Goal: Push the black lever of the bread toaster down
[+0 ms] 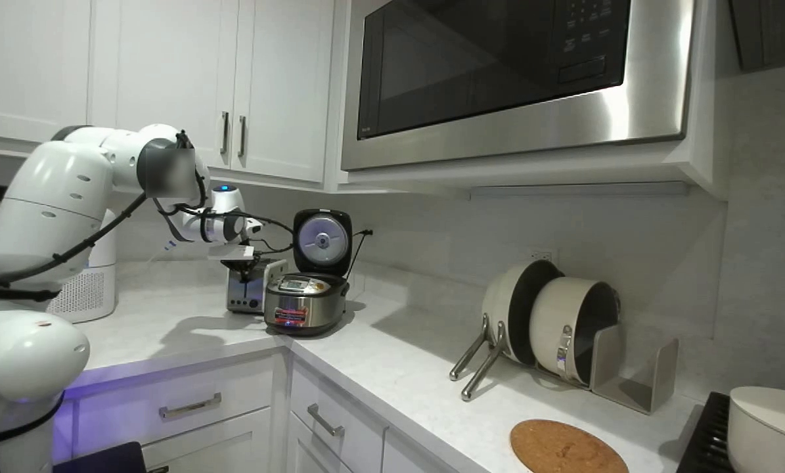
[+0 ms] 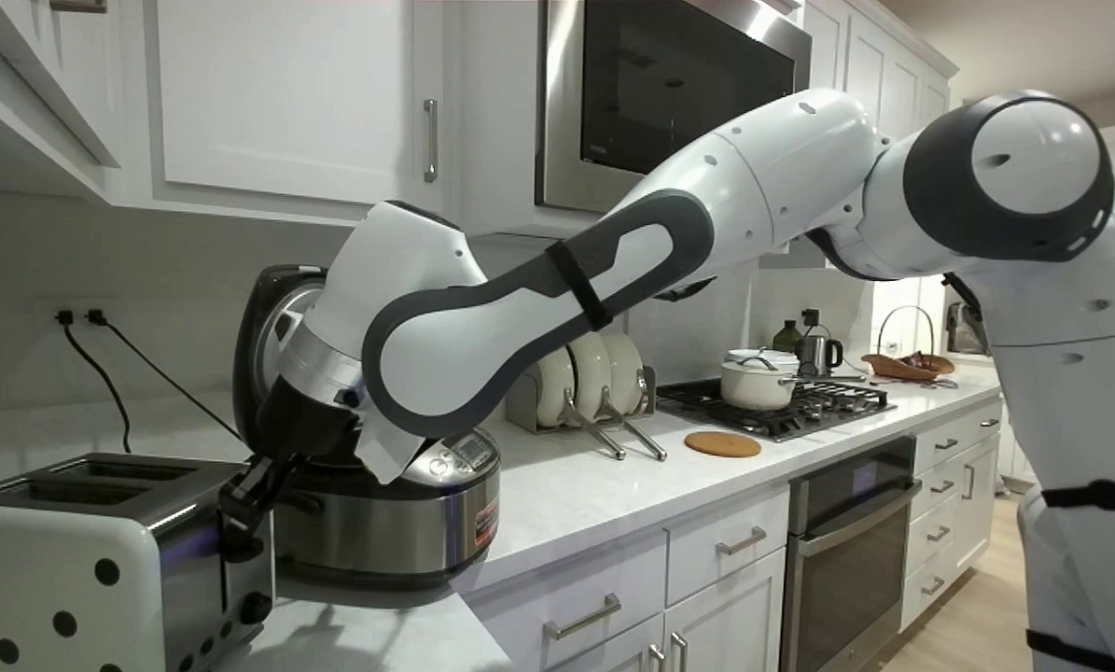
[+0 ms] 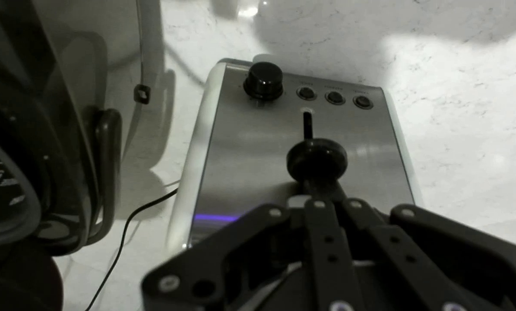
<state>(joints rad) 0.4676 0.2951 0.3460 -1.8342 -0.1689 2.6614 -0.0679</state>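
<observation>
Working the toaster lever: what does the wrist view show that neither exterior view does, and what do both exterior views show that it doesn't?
Only the wrist view: printed labels, too small to read, beside the three buttons of the bread toaster, and a stretch of black cord lying on the counter.

Only the exterior views: the microwave, cream pans, cork trivet and cream pot.

Shared by all three: the bread toaster, the rice cooker and the counter. The black lever, fingers right at it, also shows in an exterior view.

White arm (image 2: 744,177), black cable (image 1: 91,242), black gripper (image 3: 324,196), pale screw heads (image 3: 169,283).
</observation>
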